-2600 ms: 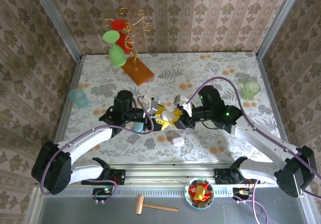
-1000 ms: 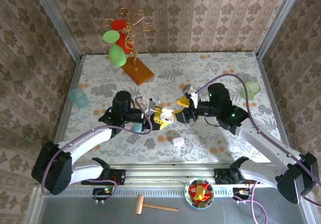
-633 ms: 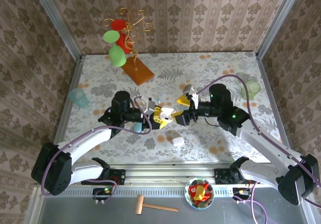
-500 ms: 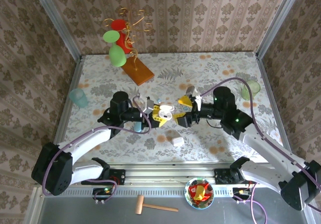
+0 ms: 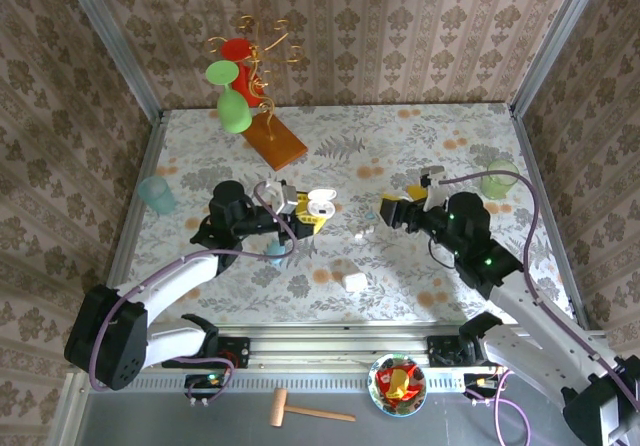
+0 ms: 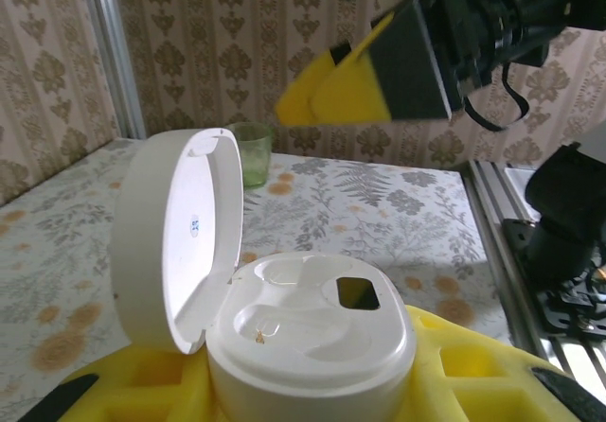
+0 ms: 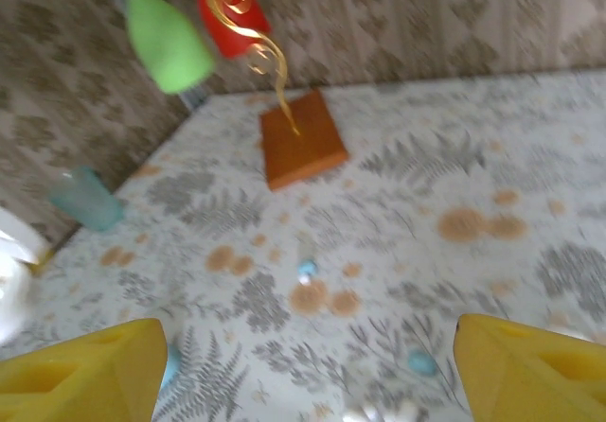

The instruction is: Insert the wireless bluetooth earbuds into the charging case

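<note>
My left gripper (image 5: 306, 216) is shut on a white charging case (image 6: 312, 332), which sits upright between its yellow fingers (image 6: 478, 375). The lid (image 6: 180, 237) stands open to the back, and both wells look empty. My right gripper (image 5: 405, 198) hangs open to the right of the case, apart from it, with nothing between its fingers (image 7: 85, 370). Two white earbuds (image 7: 306, 271) (image 7: 421, 362) lie on the table to the left of it.
A small white block (image 5: 354, 281) lies nearer the front edge. A pale blue item (image 5: 275, 252) sits under the left wrist. An orange block (image 5: 274, 142) with a wire stand and a red and a green glass stands at the back. A teal cup (image 5: 156, 194) is left, a green cup (image 5: 499, 179) right.
My right gripper has drawn back to the right, away from the case, its jaws standing wider. The left gripper has shifted slightly left and back with the open case.
</note>
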Motion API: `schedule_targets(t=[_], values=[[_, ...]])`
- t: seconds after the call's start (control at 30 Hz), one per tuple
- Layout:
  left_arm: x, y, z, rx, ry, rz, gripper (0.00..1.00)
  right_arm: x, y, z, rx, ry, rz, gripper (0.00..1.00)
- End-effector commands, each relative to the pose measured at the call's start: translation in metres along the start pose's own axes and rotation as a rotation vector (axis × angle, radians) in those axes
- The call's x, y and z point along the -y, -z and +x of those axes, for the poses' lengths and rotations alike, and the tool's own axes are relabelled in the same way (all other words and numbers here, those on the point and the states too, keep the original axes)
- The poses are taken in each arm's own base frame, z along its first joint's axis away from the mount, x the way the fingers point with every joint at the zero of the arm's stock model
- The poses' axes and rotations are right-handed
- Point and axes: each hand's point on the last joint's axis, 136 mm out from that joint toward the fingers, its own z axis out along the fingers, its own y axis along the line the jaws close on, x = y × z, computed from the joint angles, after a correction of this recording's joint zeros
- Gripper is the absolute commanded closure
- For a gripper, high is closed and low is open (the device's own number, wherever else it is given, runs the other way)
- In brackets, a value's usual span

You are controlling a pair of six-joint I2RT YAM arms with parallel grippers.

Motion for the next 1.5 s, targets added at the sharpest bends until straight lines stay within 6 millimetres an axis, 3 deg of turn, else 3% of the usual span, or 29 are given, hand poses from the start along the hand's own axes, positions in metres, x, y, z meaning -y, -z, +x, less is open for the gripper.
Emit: schedule_targets(t=[0.0, 0.27, 0.4, 0.5, 0.63, 0.87, 1.07, 1.47], values=[[-0.012, 0.005, -0.016, 0.057, -0.032, -0.058, 0.82, 0.024, -0.009, 0.028, -0.163, -0.048, 0.139, 0.19], [-0.023, 0.019, -0.016, 0.086, -0.031, -0.13, 0.83, 0.022, -0.041, 0.086, -0.513, 0.279, 0.142, 0.21], [-0.036, 0.034, -0.014, 0.089, -0.04, -0.224, 0.83, 0.009, -0.054, 0.111, -0.677, 0.61, 0.065, 0.23], [-0.041, 0.04, -0.015, 0.089, -0.04, -0.249, 0.83, 0.02, -0.07, 0.12, -0.763, 0.744, 0.128, 0.37], [-0.044, 0.046, -0.017, 0.086, -0.041, -0.27, 0.83, 0.025, -0.084, 0.125, -0.794, 0.797, 0.136, 0.42], [-0.05, 0.055, -0.018, 0.086, -0.054, -0.313, 0.83, 0.015, -0.098, 0.155, -0.877, 0.888, 0.032, 0.49], [-0.061, 0.066, -0.016, 0.082, -0.048, -0.364, 0.83, 0.011, -0.111, 0.168, -0.94, 0.943, 0.02, 0.56], [-0.066, 0.068, -0.016, 0.082, -0.036, -0.37, 0.83, 0.023, -0.112, 0.194, -1.114, 0.963, 0.049, 0.58]])
